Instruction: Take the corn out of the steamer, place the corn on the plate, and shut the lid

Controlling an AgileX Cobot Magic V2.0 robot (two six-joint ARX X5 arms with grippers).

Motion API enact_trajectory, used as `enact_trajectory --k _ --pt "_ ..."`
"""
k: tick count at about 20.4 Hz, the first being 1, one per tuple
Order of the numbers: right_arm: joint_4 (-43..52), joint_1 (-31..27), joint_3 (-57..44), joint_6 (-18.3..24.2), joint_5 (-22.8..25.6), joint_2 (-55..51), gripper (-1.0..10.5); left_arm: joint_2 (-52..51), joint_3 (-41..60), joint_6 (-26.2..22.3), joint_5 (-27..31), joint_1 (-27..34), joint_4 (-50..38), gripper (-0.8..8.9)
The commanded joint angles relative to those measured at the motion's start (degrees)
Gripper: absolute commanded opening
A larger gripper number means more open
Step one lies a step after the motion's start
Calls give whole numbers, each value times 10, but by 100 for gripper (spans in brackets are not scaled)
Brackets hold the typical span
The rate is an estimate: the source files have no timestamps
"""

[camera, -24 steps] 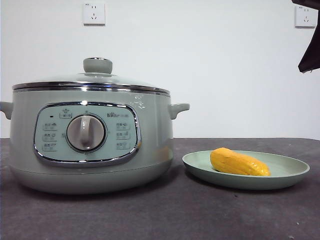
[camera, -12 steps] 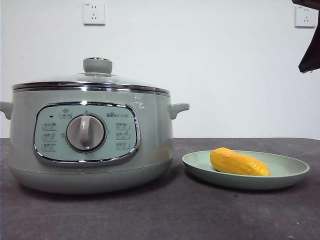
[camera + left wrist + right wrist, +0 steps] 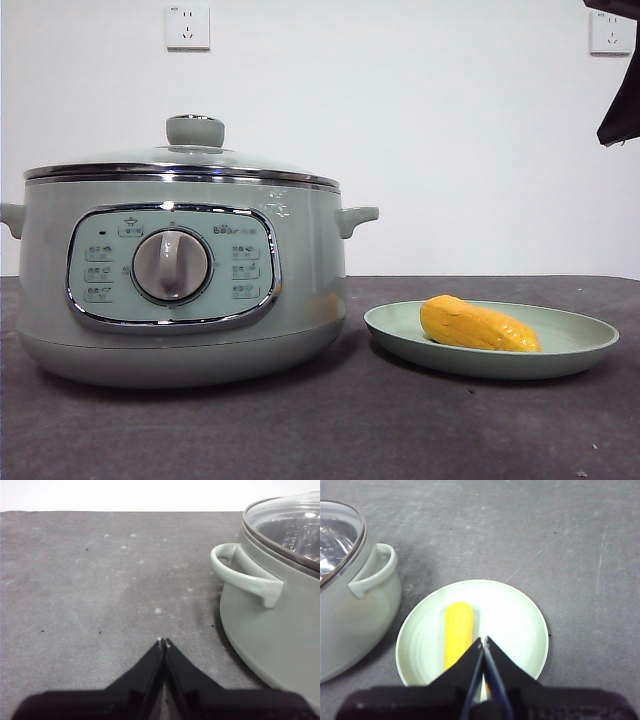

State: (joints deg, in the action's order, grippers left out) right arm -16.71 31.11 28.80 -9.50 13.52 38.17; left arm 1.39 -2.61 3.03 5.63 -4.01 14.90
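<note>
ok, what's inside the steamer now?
The lid sits closed on the steamer. Through the glass only a bare metal interior shows; most is hidden. The corn lies on the plate.

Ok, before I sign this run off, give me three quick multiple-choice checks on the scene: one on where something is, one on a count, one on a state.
1. Where is the corn?
A. inside the steamer
B. on the plate
C. on the bare table

2. How many wall sockets does the front view show?
A. one
B. two
C. three

3. What state is the lid in?
A. seated on the steamer
B. lying on the table
C. held in the right gripper

Answers:
1. B: the cob lies on the plate, beside the steamer.
2. B: one socket is above the steamer, another is near the top corner.
3. A: its chrome rim sits on the pot; the left gripper and right gripper both have their fingers together, holding nothing.
</note>
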Motion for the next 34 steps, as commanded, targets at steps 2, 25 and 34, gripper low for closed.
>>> enact_trajectory --k 2,25,34 --pt "3 0 -3 -5 2 0 1 -1 8 4 1 2 -1 -3" --pt "122 -265 -199 121 -168 -309 1 -1 8 4 1 2 0 -4" --pt "116 -270 -275 124 -162 -371 1 -1 8 4 1 2 0 -3"
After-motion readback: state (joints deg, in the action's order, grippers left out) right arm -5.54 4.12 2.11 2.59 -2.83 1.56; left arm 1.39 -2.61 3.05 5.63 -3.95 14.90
